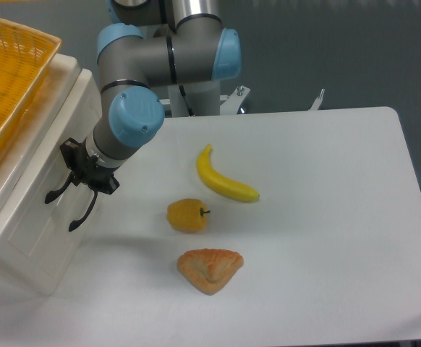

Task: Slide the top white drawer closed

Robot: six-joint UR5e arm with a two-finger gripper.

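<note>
The top white drawer (33, 210) sat at the worktop's (319, 217) nine o'clock edge, its front nearly flush, so the closing push looked almost finished. The tool (80, 189) was at the curved black handle (69, 206); whether it gripped or merely pressed, I cannot tell. Next: a short final push toward nine o'clock.

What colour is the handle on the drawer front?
Black: the curved handle on the top white drawer, seen in the fixed camera view.
</note>
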